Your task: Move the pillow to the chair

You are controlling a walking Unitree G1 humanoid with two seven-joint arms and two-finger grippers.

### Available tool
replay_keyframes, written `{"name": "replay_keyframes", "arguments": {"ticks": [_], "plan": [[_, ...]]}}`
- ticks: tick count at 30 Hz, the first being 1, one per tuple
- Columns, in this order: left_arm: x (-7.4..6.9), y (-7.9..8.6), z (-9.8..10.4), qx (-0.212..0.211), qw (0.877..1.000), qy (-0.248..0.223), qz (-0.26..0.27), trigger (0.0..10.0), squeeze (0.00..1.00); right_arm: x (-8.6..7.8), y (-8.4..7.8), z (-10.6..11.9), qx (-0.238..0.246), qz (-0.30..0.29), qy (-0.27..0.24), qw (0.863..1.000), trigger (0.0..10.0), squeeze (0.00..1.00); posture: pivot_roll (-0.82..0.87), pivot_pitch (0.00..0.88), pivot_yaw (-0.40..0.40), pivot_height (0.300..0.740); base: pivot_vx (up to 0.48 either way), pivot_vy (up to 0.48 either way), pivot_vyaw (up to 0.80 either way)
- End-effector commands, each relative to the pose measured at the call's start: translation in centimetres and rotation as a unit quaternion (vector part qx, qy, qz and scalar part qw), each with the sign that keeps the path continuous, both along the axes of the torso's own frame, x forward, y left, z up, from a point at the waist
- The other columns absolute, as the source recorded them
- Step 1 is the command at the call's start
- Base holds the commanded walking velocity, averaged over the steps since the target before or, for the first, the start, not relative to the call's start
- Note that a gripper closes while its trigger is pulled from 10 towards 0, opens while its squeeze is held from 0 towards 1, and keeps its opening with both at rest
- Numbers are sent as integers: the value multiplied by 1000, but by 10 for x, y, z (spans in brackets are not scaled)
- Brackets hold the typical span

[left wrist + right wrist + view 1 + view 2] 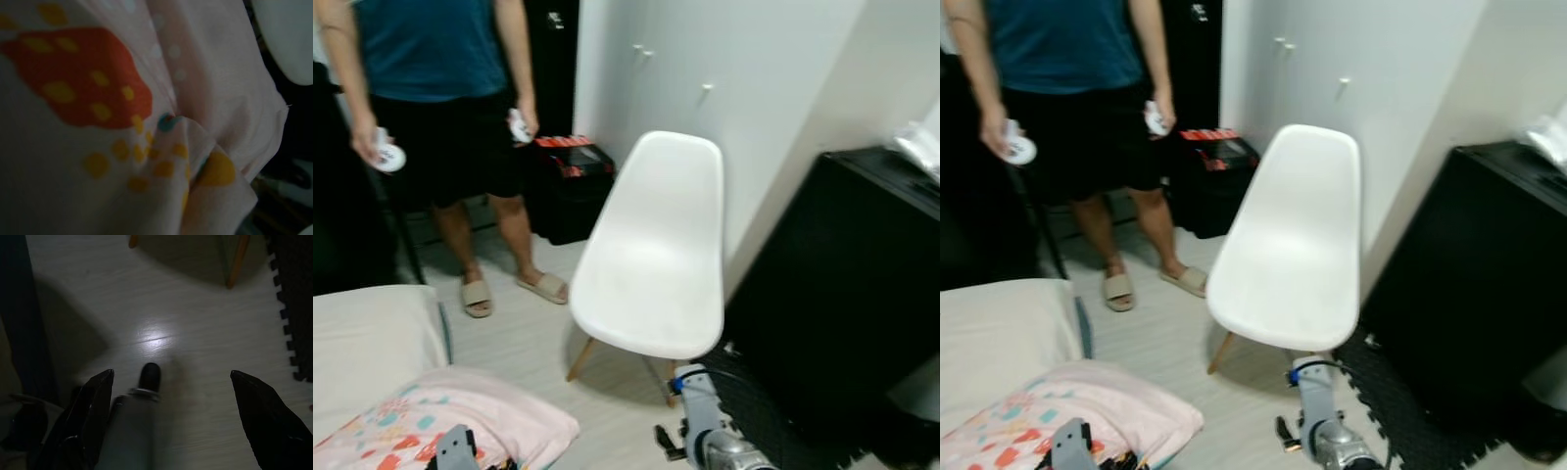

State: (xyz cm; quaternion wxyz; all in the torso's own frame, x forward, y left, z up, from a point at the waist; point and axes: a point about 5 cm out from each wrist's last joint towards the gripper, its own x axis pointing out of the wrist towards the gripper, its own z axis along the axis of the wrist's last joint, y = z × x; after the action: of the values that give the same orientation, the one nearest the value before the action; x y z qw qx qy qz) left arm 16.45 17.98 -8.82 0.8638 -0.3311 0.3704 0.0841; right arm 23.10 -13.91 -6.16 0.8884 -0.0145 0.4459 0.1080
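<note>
Left gripper (458, 448): low at my left, pressed into the pillow; my wrist camera sits so close to the cloth that I cannot tell how far my fingers stand apart, or whether they clamp the fabric.
Pillow (440, 416): pink, with orange, yellow and teal blotches, directly under and around my left gripper. It lies on the corner of the bed, one corner hanging past the edge toward the chair. Long axis runs roughly from my left side out toward my right. In my left wrist view the cloth (146, 117) is bunched into folds.
Bed (367, 333): pale cover, to the left of and beyond my left gripper.
Person (440, 108): teal shirt, dark shorts, beige slippers, standing well beyond my left gripper, a white controller in each hand.
Chair (651, 259): white shell seat on wooden legs, between my two arms and ahead of them, seat bare.
Right gripper (171, 416): spread wide, holding nothing, pointing down at the light wooden floor (161, 308); the chair legs stand just ahead of it.
Black cabinet (862, 284): to the right of my right arm, with dark foam matting at its foot.
</note>
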Motion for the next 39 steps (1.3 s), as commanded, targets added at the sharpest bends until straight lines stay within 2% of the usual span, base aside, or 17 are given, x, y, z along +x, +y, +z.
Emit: {"name": "replay_keyframes", "arguments": {"ticks": [1,39], "plan": [[5,-12,1,-12,1000,-4,-25,10000,0,-2,-6,-1,-7,-5,6,1000,10000,0,48,36,-99,740,0,0,-681],[6,-14,1,-11,999,1,-33,10000,0,5,-6,3,-11,3,-4,1000,10000,0,50,18,-118,740,0,0,-680]]}}
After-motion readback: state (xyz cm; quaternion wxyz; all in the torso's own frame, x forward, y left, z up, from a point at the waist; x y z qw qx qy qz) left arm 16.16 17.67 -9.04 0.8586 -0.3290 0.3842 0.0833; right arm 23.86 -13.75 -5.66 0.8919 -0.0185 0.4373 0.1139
